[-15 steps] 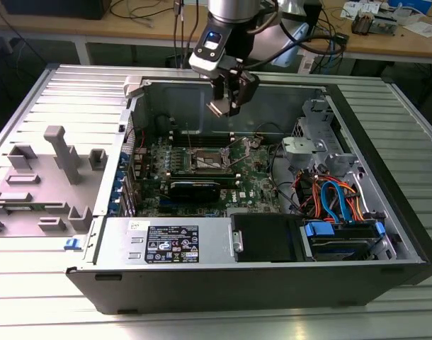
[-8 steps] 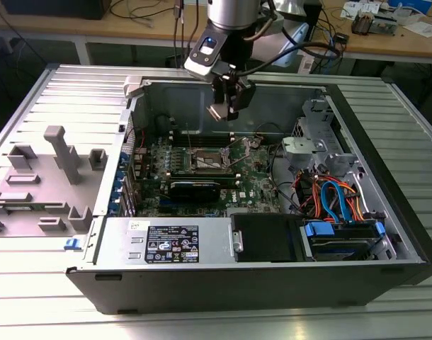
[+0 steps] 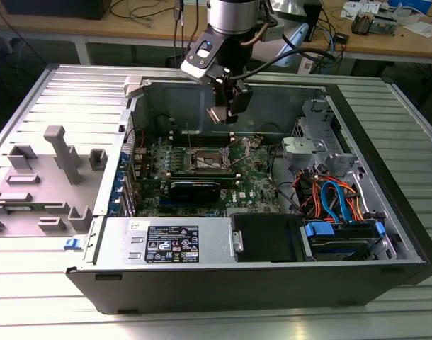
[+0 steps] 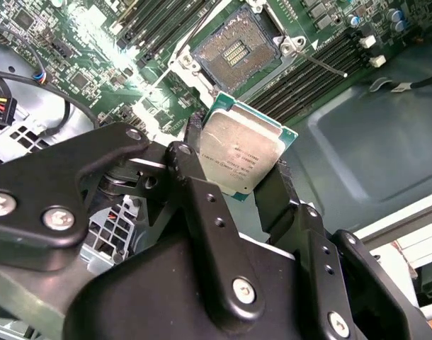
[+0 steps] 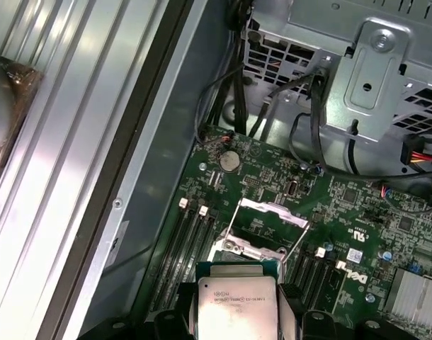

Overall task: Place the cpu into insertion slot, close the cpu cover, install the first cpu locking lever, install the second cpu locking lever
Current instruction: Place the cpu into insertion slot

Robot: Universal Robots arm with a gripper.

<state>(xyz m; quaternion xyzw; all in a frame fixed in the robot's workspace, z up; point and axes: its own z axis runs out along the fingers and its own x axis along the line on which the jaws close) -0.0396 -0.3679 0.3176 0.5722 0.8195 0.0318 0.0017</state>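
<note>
Two black fingers point(image 4: 202, 177) of the gripper point(image 4: 239, 154) are clamped on opposite edges of the cpu point(image 4: 243, 145), whose dull metal top faces the camera in the second wrist view, with a green rim showing along its far edges. The chip hangs tilted in the air, touching nothing but the fingers. In the first wrist view the cpu point(image 5: 237, 306) sits between the same fingers, above the board. Beyond it lies the slot point(image 4: 234, 53), bare, its field of contacts uncovered. The cover point(image 5: 273, 210) stands swung up from the slot, and thin wire levers point(image 5: 227, 216) slant up beside it, not latched. Long memory slots point(image 4: 308, 74) run on either side of the slot on the green board point(image 4: 81, 78). In the exterior view the gripper point(image 3: 225, 113) hovers inside the open case point(image 3: 273, 283), above the slot point(image 3: 207, 161) and a little towards the far wall. The case lies on a ribbed metal table point(image 3: 216, 322), with a grey fixture point(image 3: 57, 159) to the exterior view's left and a wooden bench point(image 3: 386, 44) behind.
</note>
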